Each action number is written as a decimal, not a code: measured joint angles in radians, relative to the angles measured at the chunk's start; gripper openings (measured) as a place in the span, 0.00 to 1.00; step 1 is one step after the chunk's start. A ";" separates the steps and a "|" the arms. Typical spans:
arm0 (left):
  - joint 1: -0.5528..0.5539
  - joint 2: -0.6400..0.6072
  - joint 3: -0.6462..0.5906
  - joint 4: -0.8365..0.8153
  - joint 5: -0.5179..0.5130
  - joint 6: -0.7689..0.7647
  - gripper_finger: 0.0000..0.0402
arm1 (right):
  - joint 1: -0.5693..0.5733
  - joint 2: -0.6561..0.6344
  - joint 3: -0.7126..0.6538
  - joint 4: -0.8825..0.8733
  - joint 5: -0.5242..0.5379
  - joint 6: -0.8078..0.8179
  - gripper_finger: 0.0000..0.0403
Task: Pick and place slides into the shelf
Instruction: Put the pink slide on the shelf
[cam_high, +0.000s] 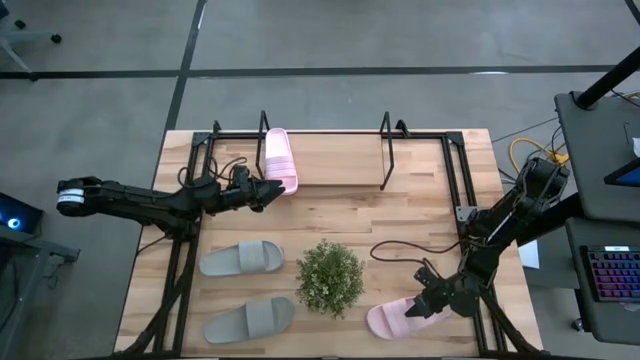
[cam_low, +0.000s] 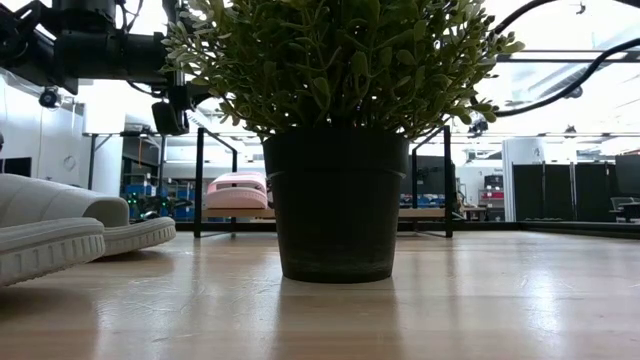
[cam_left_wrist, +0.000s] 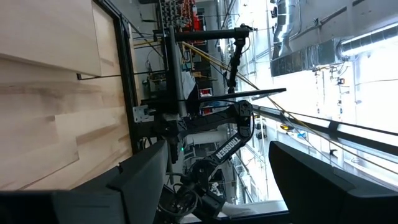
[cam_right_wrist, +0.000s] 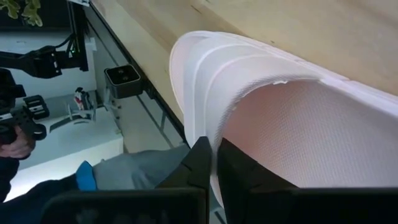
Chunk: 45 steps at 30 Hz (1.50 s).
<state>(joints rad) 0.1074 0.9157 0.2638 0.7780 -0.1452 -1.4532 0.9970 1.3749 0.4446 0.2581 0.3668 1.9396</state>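
- High view: the shelf (cam_high: 330, 160) sits at the far side of the worktop (cam_high: 400, 215), a pale board with thin black upright rails.
- One pink slide (cam_high: 279, 158) lies on the shelf board near its left end, just beside a left rail.
- The left pincer (cam_high: 272, 191) hangs at the near end of that pink slide, its arm reaching in from the left edge of the worktop. In the left wrist view its two fingers (cam_left_wrist: 140, 180) stand apart with nothing between them, so it is released.
- Two grey slides lie on the left half of the worktop: one (cam_high: 241, 258) just left of the plant (cam_high: 330, 277), the other (cam_high: 250, 319) nearer the front edge. They lie apart from each other.
- The second pink slide (cam_high: 398, 318) rests at the front right of the worktop, right of the plant.
- The right pincer (cam_high: 428, 305) is at the right end of this slide. The right wrist view shows its fingers (cam_right_wrist: 200, 163) close together with the edge of the pink slide (cam_right_wrist: 298, 112) pinched between them, so it is grasping the slide.
- Low view: the plant pot (cam_low: 335, 205) fills the middle, the grey slides (cam_low: 50, 235) lie at the left, and the shelved pink slide (cam_low: 237, 191) shows behind, between black rails.
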 joint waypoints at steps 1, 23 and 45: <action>0.000 0.000 0.000 0.000 0.000 0.000 0.66 | 0.000 -0.001 0.000 0.000 0.000 -0.003 0.02; 0.000 0.066 0.000 0.007 0.009 -0.006 0.66 | -0.003 -0.285 0.024 -0.418 0.009 -0.056 0.02; 0.000 0.189 0.048 0.092 0.044 -0.040 0.66 | -0.220 -0.663 0.060 -0.741 0.013 -0.357 0.02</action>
<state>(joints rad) 0.1070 1.1051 0.3115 0.8704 -0.1007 -1.4928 0.7771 0.7114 0.5049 -0.4830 0.3796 1.5828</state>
